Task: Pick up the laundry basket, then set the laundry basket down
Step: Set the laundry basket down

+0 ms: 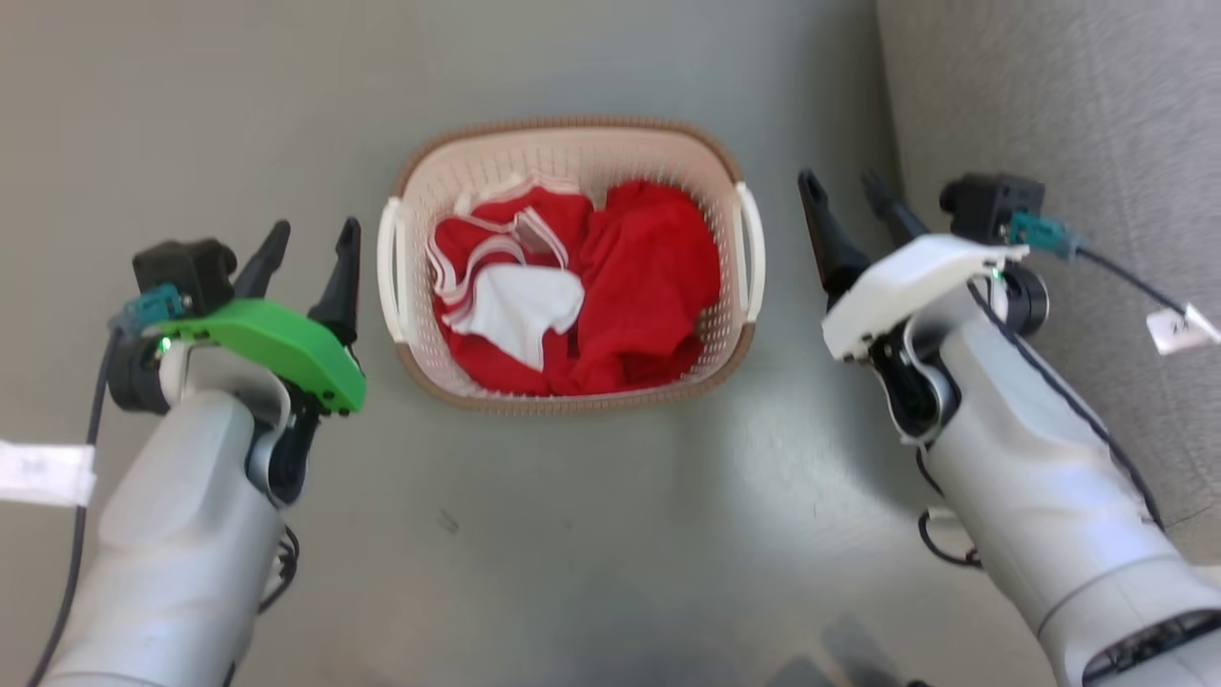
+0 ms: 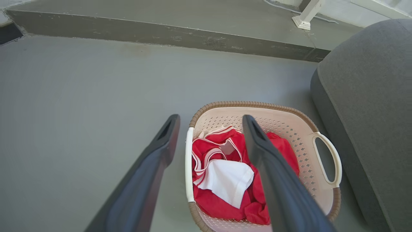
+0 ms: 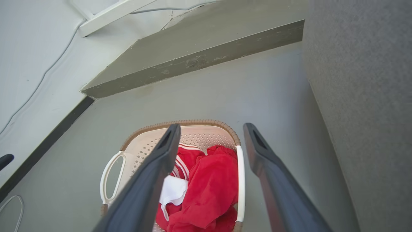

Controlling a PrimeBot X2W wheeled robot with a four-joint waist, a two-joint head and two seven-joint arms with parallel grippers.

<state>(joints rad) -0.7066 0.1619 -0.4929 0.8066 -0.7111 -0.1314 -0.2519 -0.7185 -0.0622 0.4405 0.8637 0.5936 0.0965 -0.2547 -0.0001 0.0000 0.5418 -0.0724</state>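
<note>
The laundry basket (image 1: 572,125) sits on the floor (image 1: 191,114), not lifted yet; the left gripper (image 1: 315,231) and right gripper (image 1: 839,181) hang beside it, spread and empty.

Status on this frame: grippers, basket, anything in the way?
Grippers open, empty: left gripper and right gripper flank the laundry basket, untouched. Basket on floor, red and white clothes inside. Grey sofa close beside right gripper.

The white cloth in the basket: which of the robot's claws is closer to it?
Left. The white cloth lies in the left half of the laundry basket, past the rim from the left gripper; the right gripper is outside the opposite side, with the red clothes between.
</note>
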